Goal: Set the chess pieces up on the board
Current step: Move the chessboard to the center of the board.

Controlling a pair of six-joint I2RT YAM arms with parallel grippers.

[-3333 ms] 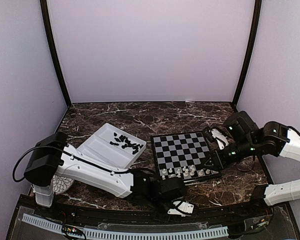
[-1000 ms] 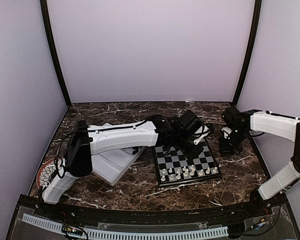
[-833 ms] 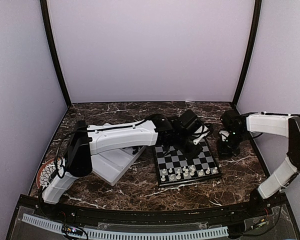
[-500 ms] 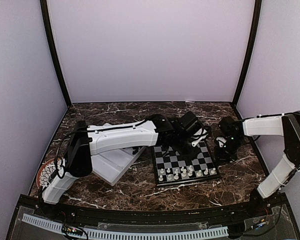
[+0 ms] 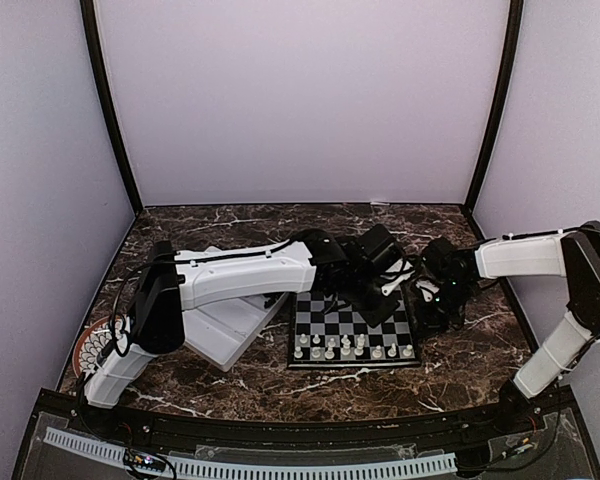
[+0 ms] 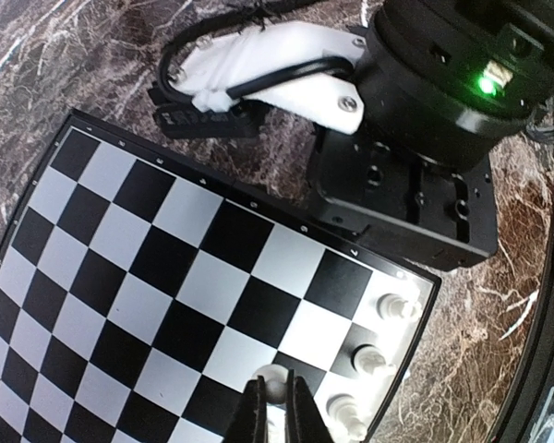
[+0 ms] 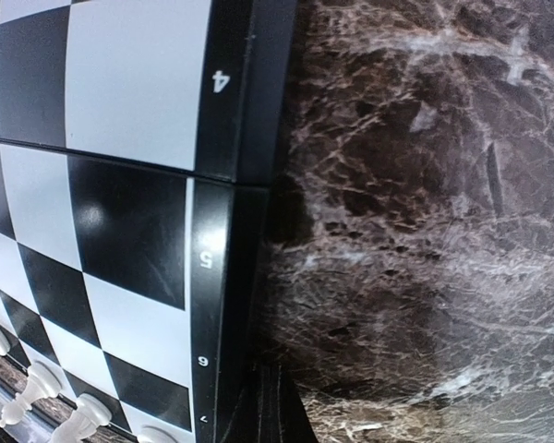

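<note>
The board (image 5: 348, 318) lies at the table's middle, with a row of white chess pieces (image 5: 345, 350) along its near edge. My left gripper (image 5: 384, 292) hangs over the board's right part; in the left wrist view it (image 6: 277, 411) is shut on a white chess piece (image 6: 271, 383) near three other white pieces (image 6: 367, 356) at the board's corner. My right gripper (image 5: 427, 303) is shut, low at the board's right edge; in the right wrist view it (image 7: 278, 413) touches the numbered border (image 7: 217, 231). Black pieces are hidden.
A white divided tray (image 5: 223, 338) lies left of the board, mostly under my left arm (image 5: 245, 278). A round patterned plate (image 5: 93, 345) sits at the far left. Enclosure walls stand close on all sides.
My right gripper has moved left against the board's right edge, and the board has slid left and turned. My left arm swung earlier from the near edge to above the board.
</note>
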